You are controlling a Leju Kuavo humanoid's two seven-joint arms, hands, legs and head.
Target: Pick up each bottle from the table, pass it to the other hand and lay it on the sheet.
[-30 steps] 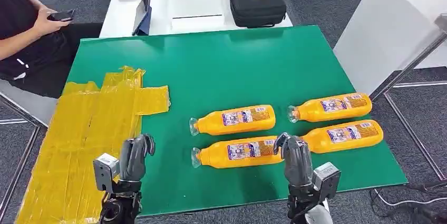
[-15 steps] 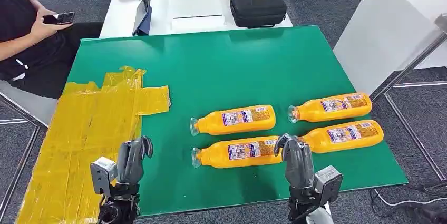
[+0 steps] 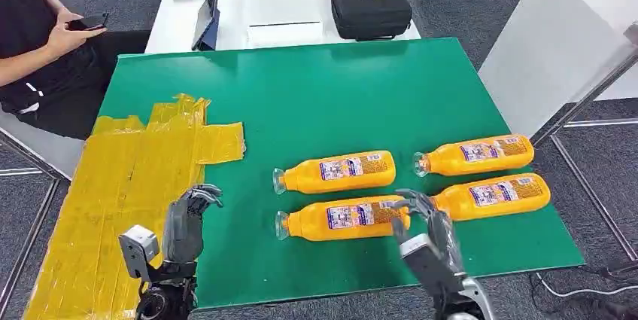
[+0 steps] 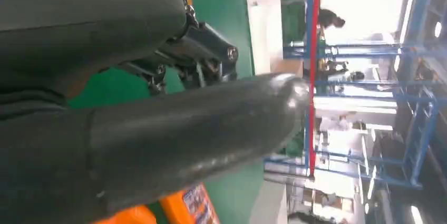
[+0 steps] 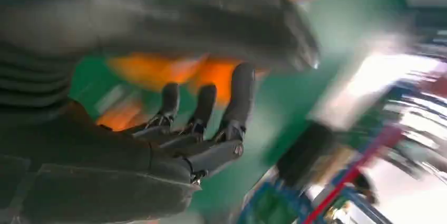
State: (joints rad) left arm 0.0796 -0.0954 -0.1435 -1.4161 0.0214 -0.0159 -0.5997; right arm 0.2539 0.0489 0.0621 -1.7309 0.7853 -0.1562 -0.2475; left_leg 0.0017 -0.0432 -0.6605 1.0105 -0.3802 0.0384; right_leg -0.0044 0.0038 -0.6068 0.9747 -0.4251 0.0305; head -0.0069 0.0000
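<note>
**Right hand opens and turns by the near bottle**

Four orange bottles lie on their sides on the green table (image 3: 316, 102), none on the yellow sheet (image 3: 128, 184) yet. The right hand (image 3: 423, 224), fingers spread and empty, hovers by the nearest bottle (image 3: 342, 217). Smooth, rigid, probably full: likely to roll, best gripped mid-body at the label. The left hand (image 3: 184, 222) holds nothing, fingers loosely curled.

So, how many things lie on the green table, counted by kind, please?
Orange bottles: 4
Yellow sheet: 1
Total: 5
</note>
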